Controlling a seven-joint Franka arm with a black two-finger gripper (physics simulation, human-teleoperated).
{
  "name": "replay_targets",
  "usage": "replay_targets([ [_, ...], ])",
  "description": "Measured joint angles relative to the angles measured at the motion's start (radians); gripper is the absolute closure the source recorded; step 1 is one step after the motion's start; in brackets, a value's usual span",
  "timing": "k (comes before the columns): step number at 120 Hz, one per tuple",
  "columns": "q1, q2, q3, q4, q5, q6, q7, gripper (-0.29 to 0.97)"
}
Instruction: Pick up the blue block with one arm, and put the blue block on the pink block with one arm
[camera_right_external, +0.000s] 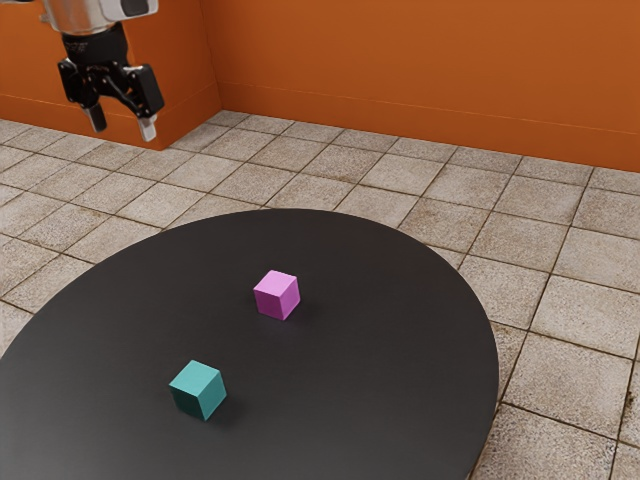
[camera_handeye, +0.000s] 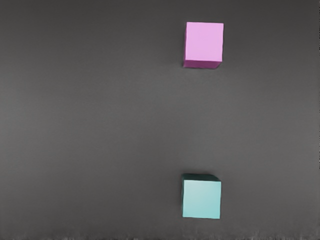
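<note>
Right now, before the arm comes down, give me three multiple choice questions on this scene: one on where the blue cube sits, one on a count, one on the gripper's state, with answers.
1. Where is the small blue-green cube relative to the small pink cube?
A. Stacked on it
B. Apart from it, nearer the exterior camera
C. Touching its side

2. How many cubes rest on the round black table?
A. One
B. Two
C. Four

3. What state is the black two-finger gripper in?
A. Shut on the blue-green cube
B. Shut on the pink cube
C. Open and empty, held high away from both cubes

Answers:
1 B, bare tabletop shows between them.
2 B, one pink and one blue-green are seen.
3 C, its fingers stand spread with nothing between.
</note>
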Motion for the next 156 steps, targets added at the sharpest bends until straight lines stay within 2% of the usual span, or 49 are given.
replay_targets([
  [18, 0.000, 0.000, 0.001, 0.011, 0.000, -0.015, 0.007, 0.00],
  [30, 0.012, 0.003, -0.027, 0.232, 0.001, -0.067, 0.010, 0.00],
  [39, 0.001, 0.042, -0.052, 0.304, -0.001, -0.099, 0.013, 0.00],
  [59, -0.046, 0.097, -0.062, 0.327, -0.002, -0.139, 0.017, 0.00],
  [87, -0.115, 0.100, -0.059, 0.309, -0.006, -0.159, 0.022, 0.00],
  [96, -0.128, 0.010, -0.057, 0.110, -0.003, -0.109, 0.022, 0.00],
  [106, -0.034, -0.121, -0.058, -0.177, -0.004, -0.011, 0.023, 0.00],
  [116, -0.008, -0.208, -0.062, -0.396, -0.004, 0.099, 0.023, 0.00],
  [134, -0.003, -0.283, -0.119, -0.687, -0.002, 0.296, 0.024, 0.00],
  [156, -0.003, -0.344, -0.131, -0.921, -0.001, 0.496, 0.026, 0.00],
])
